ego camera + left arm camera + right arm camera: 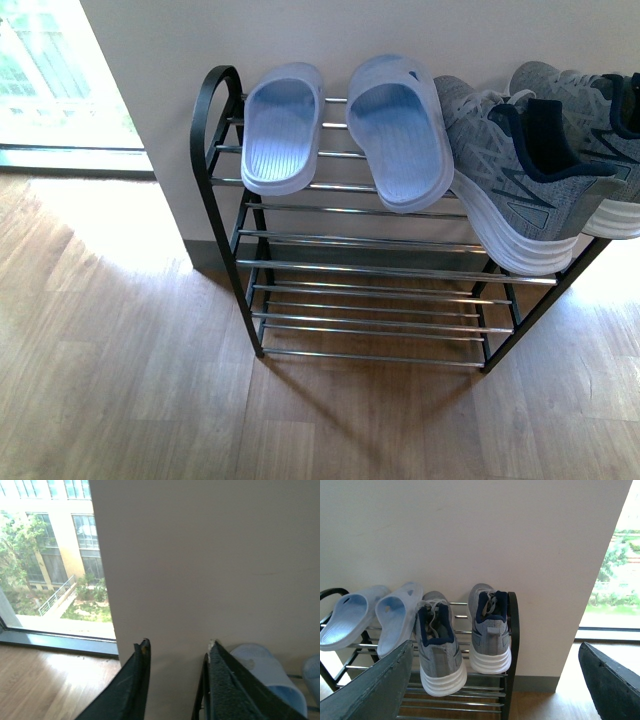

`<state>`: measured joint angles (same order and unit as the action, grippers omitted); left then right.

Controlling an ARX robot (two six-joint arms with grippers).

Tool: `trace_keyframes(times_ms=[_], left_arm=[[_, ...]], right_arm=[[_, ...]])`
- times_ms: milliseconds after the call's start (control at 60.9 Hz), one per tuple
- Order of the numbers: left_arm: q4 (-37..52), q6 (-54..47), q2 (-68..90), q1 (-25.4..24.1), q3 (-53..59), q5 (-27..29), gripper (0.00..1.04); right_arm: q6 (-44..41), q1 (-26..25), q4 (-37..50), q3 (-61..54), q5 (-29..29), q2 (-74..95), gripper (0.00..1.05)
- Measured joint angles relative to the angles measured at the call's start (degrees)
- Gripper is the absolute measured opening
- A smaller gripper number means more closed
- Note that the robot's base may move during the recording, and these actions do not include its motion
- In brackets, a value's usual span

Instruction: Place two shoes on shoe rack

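Front: rack (225, 150) top tier holds two slides (283, 128) and two sneakers (505, 180), toes to the wall; right sneaker cut off. Left wrist: my left gripper (176, 652) partly open, empty; slides half hidden. Right wrist: my right gripper (500, 680) wide apart, empty; heels face me.

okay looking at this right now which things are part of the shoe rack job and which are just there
Part of the job:
grey sneakers, side by side on the top tier
shoe rack
pale blue slides, also on the top tier

Just there:
wall
wooden floor
window
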<state>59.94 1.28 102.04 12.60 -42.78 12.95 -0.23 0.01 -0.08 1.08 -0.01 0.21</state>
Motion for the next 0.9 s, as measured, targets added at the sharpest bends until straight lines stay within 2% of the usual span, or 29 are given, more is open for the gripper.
trace_keyframes(times_ms=[197, 361, 509, 739, 805, 903], left_arm=[[3.0, -0.4, -9.0, -2.4, 12.8, -3.4, 0.01], [6.9, -0.6, -13.7, -4.7, 20.9, -5.0, 0.01], [6.8, -0.7, -17.9, -5.9, 26.5, -6.6, 0.01], [1.7, -0.7, -31.4, -8.4, 34.6, -8.8, 0.01], [-0.8, -0.8, -35.6, -11.1, 36.3, -12.6, 0.01], [-3.5, -0.8, -39.8, -12.3, 37.7, -12.6, 0.01]], right_arm=[[0.0, 0.0, 0.0, 0.0, 0.0, 0.0, 0.96], [0.0, 0.0, 0.0, 0.0, 0.0, 0.0, 0.96], [0.0, 0.0, 0.0, 0.0, 0.0, 0.0, 0.96], [0.0, 0.0, 0.0, 0.0, 0.0, 0.0, 0.96], [0.0, 0.0, 0.0, 0.0, 0.0, 0.0, 0.96], [0.0, 0.0, 0.0, 0.0, 0.0, 0.0, 0.96]])
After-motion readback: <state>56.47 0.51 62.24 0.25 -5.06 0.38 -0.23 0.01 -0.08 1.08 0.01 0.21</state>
